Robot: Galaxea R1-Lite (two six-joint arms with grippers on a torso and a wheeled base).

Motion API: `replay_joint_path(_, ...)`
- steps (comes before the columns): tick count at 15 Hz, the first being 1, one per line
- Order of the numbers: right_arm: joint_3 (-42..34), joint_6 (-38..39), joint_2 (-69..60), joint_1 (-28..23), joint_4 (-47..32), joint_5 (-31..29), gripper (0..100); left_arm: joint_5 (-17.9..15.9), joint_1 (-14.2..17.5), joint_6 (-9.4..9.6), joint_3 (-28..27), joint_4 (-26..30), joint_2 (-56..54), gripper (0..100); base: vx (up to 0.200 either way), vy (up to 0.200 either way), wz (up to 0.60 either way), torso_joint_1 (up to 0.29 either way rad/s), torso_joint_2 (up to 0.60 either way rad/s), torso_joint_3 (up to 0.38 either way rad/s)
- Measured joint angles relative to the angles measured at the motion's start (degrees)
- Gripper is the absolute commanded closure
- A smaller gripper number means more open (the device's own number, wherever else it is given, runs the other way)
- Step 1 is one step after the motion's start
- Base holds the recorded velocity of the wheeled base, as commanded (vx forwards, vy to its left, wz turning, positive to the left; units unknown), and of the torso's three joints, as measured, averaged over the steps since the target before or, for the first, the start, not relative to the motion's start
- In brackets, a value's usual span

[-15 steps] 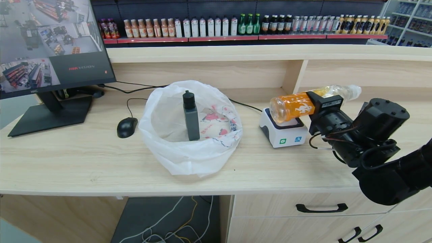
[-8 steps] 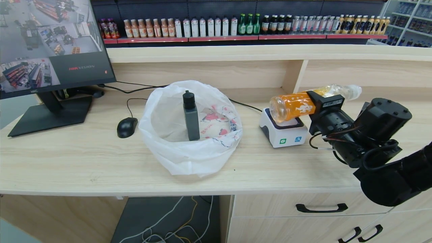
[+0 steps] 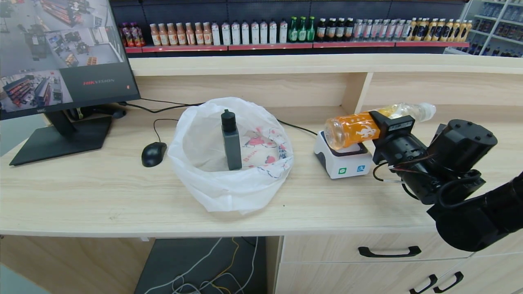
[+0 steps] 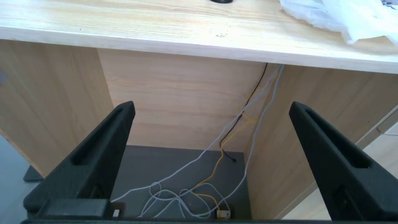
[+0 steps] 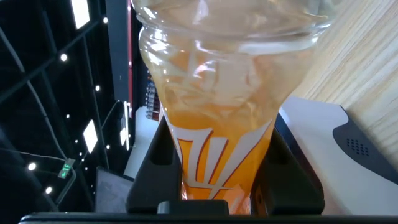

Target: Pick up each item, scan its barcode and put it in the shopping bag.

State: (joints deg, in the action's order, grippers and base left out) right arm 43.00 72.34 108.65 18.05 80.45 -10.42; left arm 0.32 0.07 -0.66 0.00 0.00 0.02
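Observation:
My right gripper (image 3: pixel 382 122) is shut on an orange drink bottle (image 3: pixel 353 130), held on its side just above the white barcode scanner (image 3: pixel 342 157); its clear neck and cap point right. In the right wrist view the bottle (image 5: pixel 214 134) sits between the black fingers (image 5: pixel 158 168), with the scanner (image 5: pixel 336 168) behind it. A white shopping bag (image 3: pixel 231 153) stands open at the counter's middle with a dark grey bottle (image 3: pixel 231 141) upright inside. My left gripper (image 4: pixel 214 155) hangs open below the counter's front edge, facing the knee space with loose cables.
A black mouse (image 3: pixel 153 154) lies left of the bag, and a monitor (image 3: pixel 61 53) on a black stand occupies the far left. A cable (image 3: pixel 296 126) runs behind bag and scanner. A raised wooden shelf (image 3: pixel 327 65) backs the counter. Drawers (image 3: pixel 388 251) sit under the right side.
The right gripper and the orange bottle have shifted very slightly left over the scanner. Nothing else has moved.

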Motion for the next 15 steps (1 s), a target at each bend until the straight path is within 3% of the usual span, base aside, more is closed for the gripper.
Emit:
replay_joint_path(5,1.6,-12.6,-1.0,1.6,1.9,0.5,100,0.0,0.0,-0.02,0.0,0.0,0.0,0,0.0,0.0,0.0,0.0,0.0,0.0)
replay_joint_path(9,1.2,-15.8,-4.7,1.7,2.3,3.3,100,0.0,0.0,-0.02,0.0,0.0,0.0,0,0.0,0.0,0.0,0.0,0.0,0.0)
replay_joint_path(15,-4.3,-35.8,-10.4,0.2,2.7,5.6,100,0.0,0.0,-0.02,0.0,0.0,0.0,0,0.0,0.0,0.0,0.0,0.0,0.0)
